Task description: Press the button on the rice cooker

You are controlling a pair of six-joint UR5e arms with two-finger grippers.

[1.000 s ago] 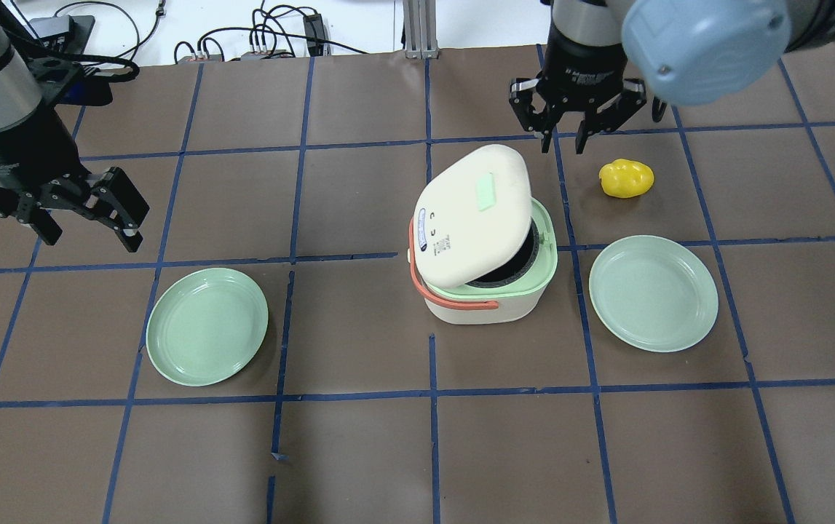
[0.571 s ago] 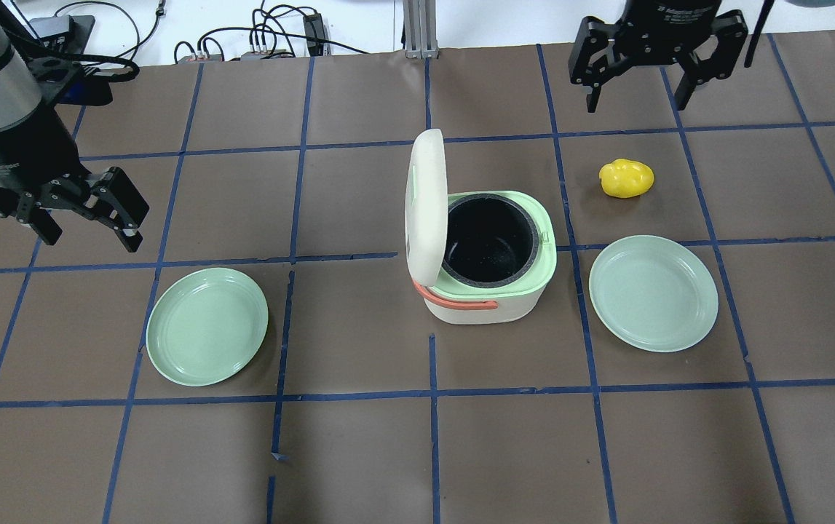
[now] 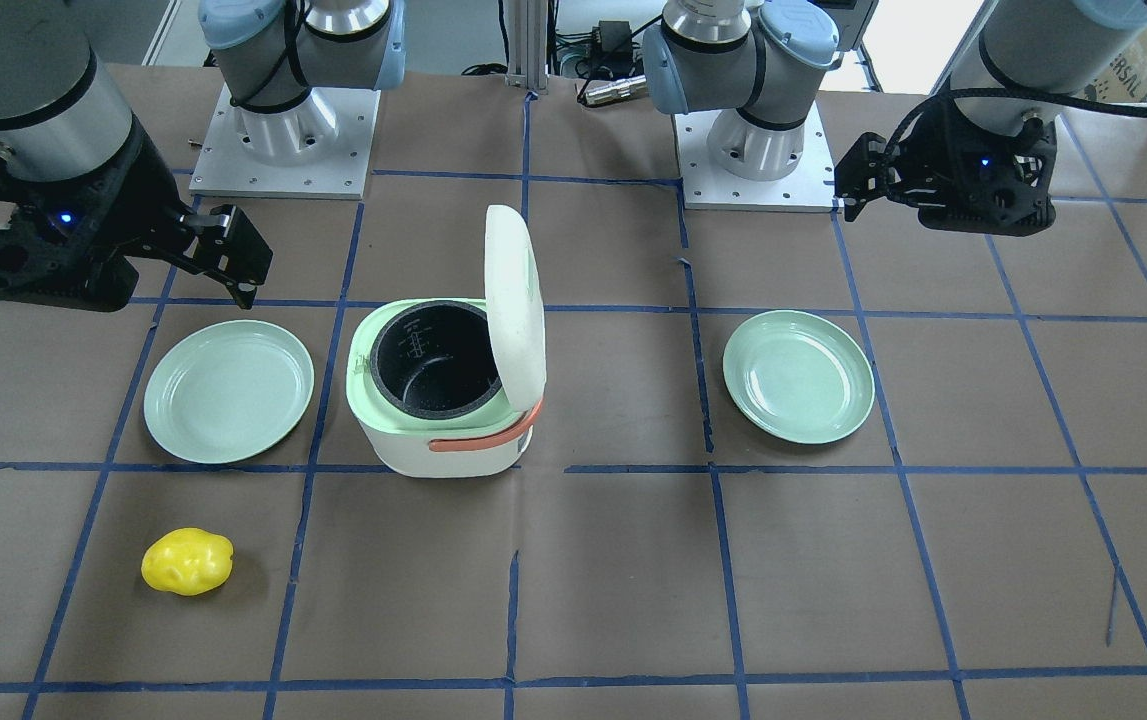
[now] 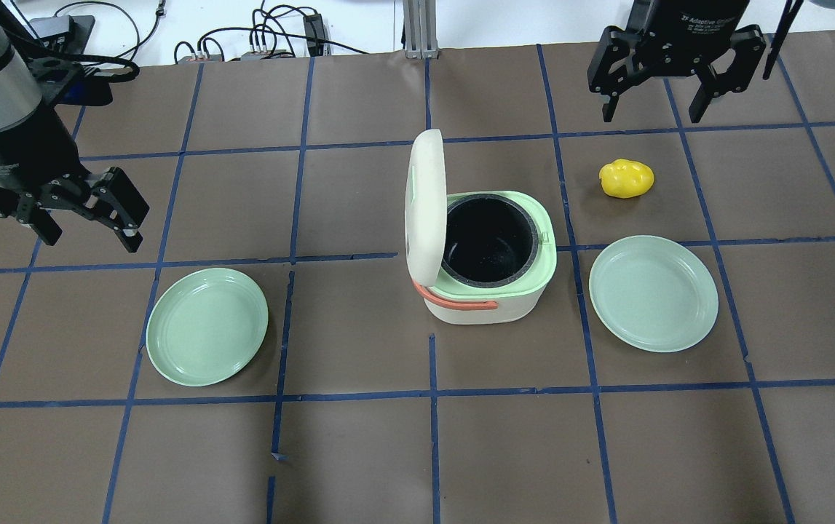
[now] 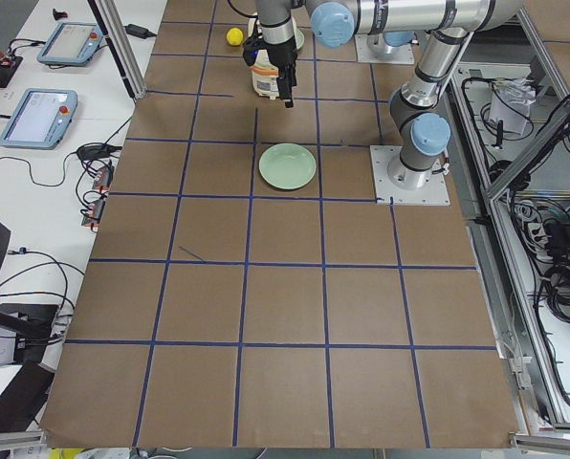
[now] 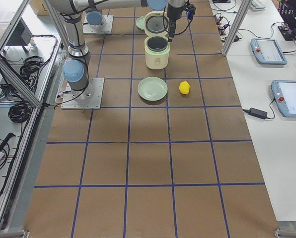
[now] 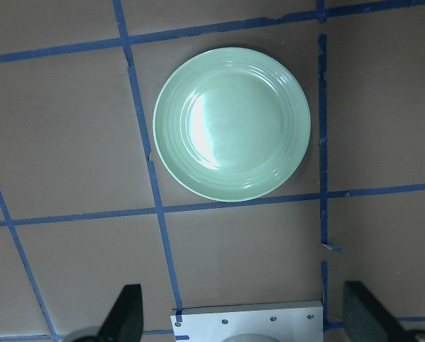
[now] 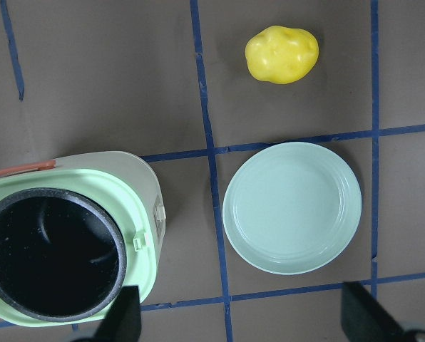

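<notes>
The right gripper [image 4: 654,113] is held with its jaws spread and empty above the far edge of the table [image 4: 359,451], having been withdrawn from the rice cooker [image 4: 486,302] within the last second. The rice cooker is located near the table middle, between the left plate [image 4: 206,327] and the right plate [image 4: 654,291], nearer the latter. Its lid [image 4: 424,204], only half raised one second ago, is now stood upright on its hinge, and the dark inner pot [image 4: 490,236] is exposed. The release button [image 4: 547,236] is therefore judged to have been pressed, and the task is regarded as complete. The left gripper [image 4: 89,231] is likewise spread and empty, unmoved, beyond the left plate. Counted: one rice cooker, two green plates, one yellow toy vegetable [image 4: 627,178], two grippers.
</notes>
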